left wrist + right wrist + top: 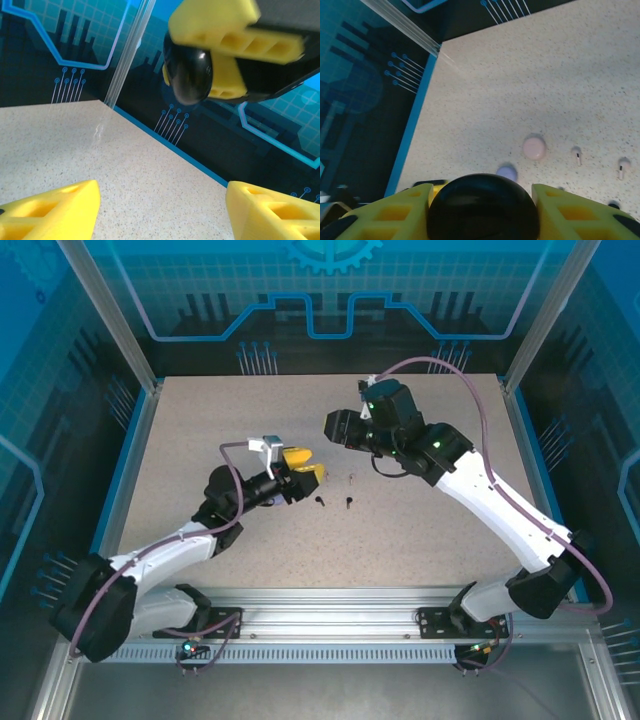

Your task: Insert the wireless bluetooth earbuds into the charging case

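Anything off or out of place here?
Nothing spilled or damaged. Only oddity: the black case is off the table, clamped in the right gripper in mid-air, while two black earbuds lie loose on the tabletop. The left gripper is open and empty.

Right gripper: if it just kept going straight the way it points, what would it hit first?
Likely the tabletop near the lavender case, which lies just ahead of the right gripper and its black case; depth is unclear.

no legible text, no labels, brands, numbers or signs
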Controlling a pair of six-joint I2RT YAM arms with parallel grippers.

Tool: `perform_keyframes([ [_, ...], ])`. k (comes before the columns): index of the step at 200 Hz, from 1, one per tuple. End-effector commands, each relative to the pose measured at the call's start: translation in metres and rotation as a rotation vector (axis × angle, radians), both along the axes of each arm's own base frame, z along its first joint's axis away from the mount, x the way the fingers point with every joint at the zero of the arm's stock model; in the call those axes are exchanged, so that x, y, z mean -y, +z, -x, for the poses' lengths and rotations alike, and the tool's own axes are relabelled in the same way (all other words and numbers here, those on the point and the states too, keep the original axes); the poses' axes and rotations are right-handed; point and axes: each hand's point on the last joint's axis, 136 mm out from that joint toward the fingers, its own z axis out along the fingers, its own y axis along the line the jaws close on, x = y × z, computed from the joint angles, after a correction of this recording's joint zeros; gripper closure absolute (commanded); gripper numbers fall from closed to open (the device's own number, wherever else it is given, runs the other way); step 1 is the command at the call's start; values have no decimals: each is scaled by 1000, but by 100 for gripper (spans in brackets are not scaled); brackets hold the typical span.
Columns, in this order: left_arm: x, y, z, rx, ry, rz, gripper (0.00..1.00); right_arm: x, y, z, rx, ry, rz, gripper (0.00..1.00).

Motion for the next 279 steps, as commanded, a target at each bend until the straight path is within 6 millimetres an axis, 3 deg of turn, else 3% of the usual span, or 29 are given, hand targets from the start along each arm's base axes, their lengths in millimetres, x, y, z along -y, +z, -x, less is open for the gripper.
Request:
perform_keyframes([
  [1,-1,26,6,190,20,77,32,0,19,-2,56,-95,-25,54],
  [26,-2,36,8,266,36,166,34,-3,25,2,85,-138,-46,54],
  [64,8,44,12,311,22,159,38,-7,28,2,101,-166,-71,54],
  [151,8,71,6,376,58,186,44,-20,19,10,70,-128,-129,54],
  [279,16,71,-4,352,46,165,57,-23,15,19,69,-78,-117,54],
])
